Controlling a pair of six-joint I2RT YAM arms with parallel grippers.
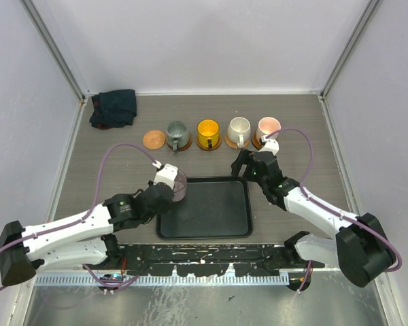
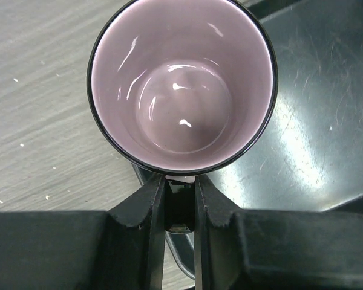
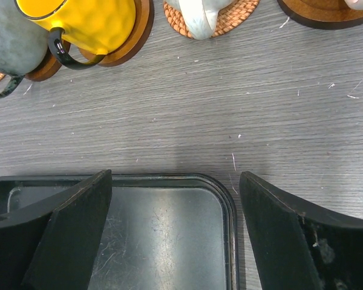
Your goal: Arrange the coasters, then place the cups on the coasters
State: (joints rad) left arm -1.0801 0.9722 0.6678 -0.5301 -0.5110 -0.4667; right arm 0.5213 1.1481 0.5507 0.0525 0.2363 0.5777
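Observation:
Five coasters lie in a row at the back. The leftmost coaster (image 1: 154, 139) is bare. The others carry the grey-green cup (image 1: 177, 132), yellow cup (image 1: 208, 132), white cup (image 1: 239, 129) and pink cup (image 1: 268, 126). My left gripper (image 1: 173, 185) is shut on the handle of the mauve cup (image 1: 180, 187), over the black tray's far left corner. In the left wrist view the mauve cup (image 2: 181, 84) fills the frame, upright and empty, with my left gripper (image 2: 180, 196) pinching its handle. My right gripper (image 3: 175, 235) stands open and empty above the tray's far right corner (image 3: 228, 199).
The black tray (image 1: 211, 227) sits in the middle, near the arm bases. A dark blue cloth (image 1: 113, 109) lies bunched at the back left. Grey walls close in the table on three sides. The right wrist view shows the yellow cup (image 3: 91, 21) and a white cup (image 3: 196, 15) at the top edge.

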